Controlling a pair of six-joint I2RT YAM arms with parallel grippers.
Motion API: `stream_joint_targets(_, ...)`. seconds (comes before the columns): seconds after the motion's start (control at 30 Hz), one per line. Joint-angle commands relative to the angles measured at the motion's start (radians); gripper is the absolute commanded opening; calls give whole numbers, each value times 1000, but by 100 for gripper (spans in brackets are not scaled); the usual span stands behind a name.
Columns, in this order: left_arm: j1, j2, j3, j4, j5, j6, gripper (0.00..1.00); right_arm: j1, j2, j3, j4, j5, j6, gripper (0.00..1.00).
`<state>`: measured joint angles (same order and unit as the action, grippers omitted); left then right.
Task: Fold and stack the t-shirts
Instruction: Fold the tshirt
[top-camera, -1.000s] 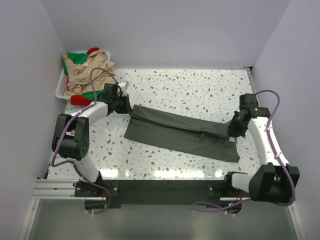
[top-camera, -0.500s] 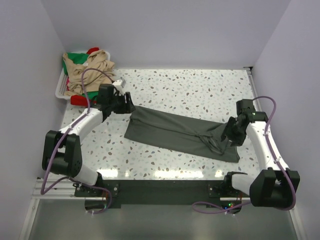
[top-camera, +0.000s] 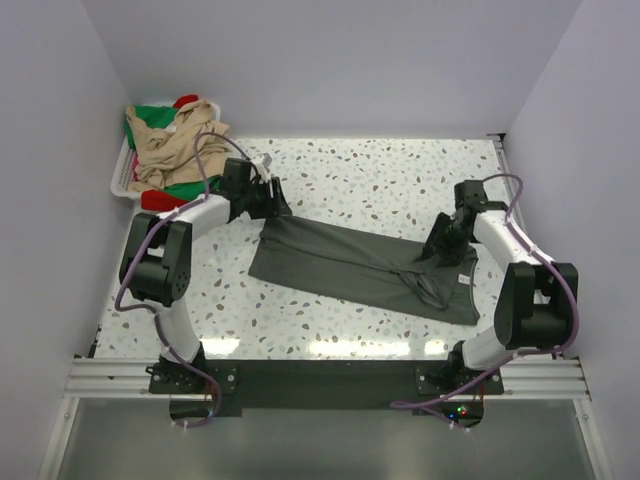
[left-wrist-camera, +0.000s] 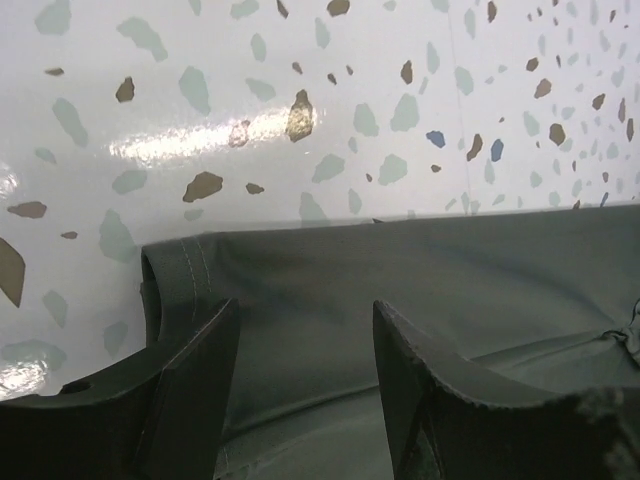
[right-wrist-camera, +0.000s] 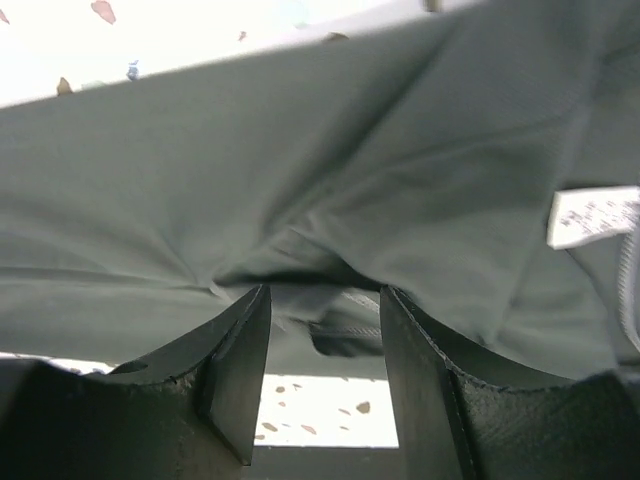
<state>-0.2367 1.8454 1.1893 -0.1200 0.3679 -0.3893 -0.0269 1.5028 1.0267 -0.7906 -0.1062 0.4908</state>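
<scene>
A dark grey t-shirt lies folded into a long strip slanting across the table, its right end rumpled. My left gripper hovers at the strip's far left end, open. In the left wrist view its fingers stand apart over the grey cloth with nothing between them. My right gripper is at the rumpled right end, open. The right wrist view shows the bunched grey cloth just past the tips and a white neck label. More t-shirts, beige, green and red, are heaped at the back left.
A white plastic basket in the back left corner holds the heap of shirts. White walls close the table in on the left, back and right. Speckled tabletop shows behind the grey strip and in front of it.
Both grippers have opened and let go of the grey shirt. The left arm has swung right toward the strip's far left end. The right arm has moved back, and the shirt's right end has slumped into folds.
</scene>
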Motion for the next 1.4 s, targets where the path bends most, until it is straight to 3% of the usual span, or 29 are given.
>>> stream_joint_targets(0.0,-4,37,38,34,25,-39,61,56,42,36,82,-38,31,51)
stream_joint_targets(0.3,-4,54,-3,-13,-18,-26,61,142,79,-20,91,-20,65,50)
stream_joint_targets(0.57,-4,41,-45,-33,-21,3,62,150,62,-62,88,-18,80,41)
stream_joint_targets(1.37,-1,5,-100,-33,-7,43,63,208,-102,-212,60,14,161,41)
